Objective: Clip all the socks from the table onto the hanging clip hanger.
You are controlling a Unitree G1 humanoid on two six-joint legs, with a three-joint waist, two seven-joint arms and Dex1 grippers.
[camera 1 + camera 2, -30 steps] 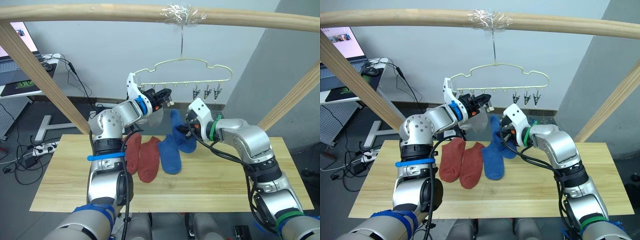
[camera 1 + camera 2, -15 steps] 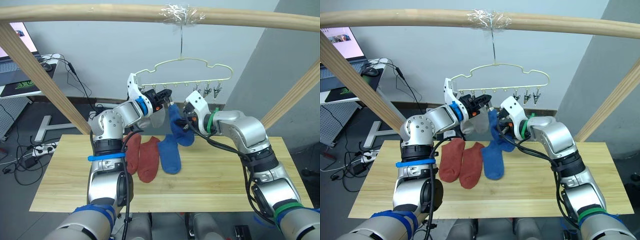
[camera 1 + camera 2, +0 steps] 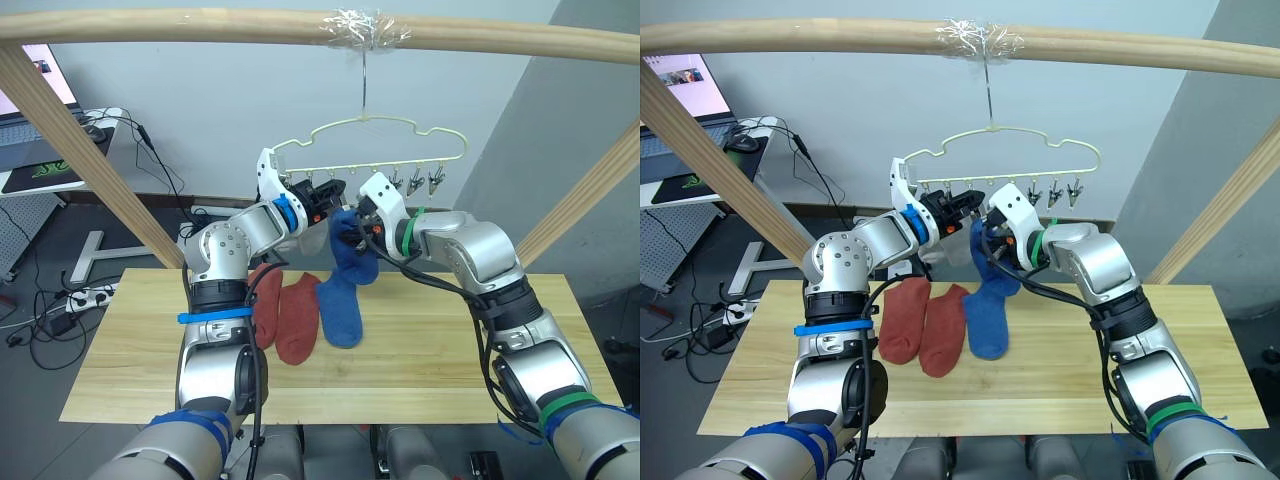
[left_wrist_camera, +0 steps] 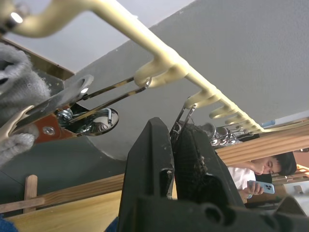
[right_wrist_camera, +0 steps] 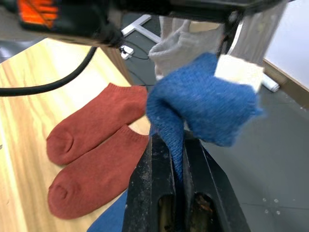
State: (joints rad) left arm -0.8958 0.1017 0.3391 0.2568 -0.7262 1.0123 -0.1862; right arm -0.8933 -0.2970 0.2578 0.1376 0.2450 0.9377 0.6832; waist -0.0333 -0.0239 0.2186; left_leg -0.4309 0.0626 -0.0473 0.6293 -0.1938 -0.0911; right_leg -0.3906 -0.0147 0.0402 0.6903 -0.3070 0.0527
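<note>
The pale yellow-green clip hanger (image 3: 398,124) hangs by its hook from the top pole. My left gripper (image 3: 333,192) is up at its clip row, shut on a metal clip (image 4: 181,126). A light grey sock (image 3: 952,250) hangs from the hanger's left clips behind that arm. My right gripper (image 3: 347,228) is shut on a blue sock (image 3: 357,258), held up right beside the left gripper's clip. On the wooden table (image 3: 450,350) lie two rust-red socks (image 3: 266,303) (image 3: 298,318) and another blue sock (image 3: 340,312).
A thick wooden pole frame (image 3: 200,25) spans the top, with slanted poles (image 3: 90,150) at both sides. Three free clips (image 3: 415,182) hang at the hanger's right end. A white desk with a laptop (image 3: 40,150) stands far left. A person holding a phone (image 4: 258,180) appears in the left wrist view.
My right gripper has carried the blue sock up and to the left, from above the table's socks to the clip that the left gripper holds. The left arm has barely moved.
</note>
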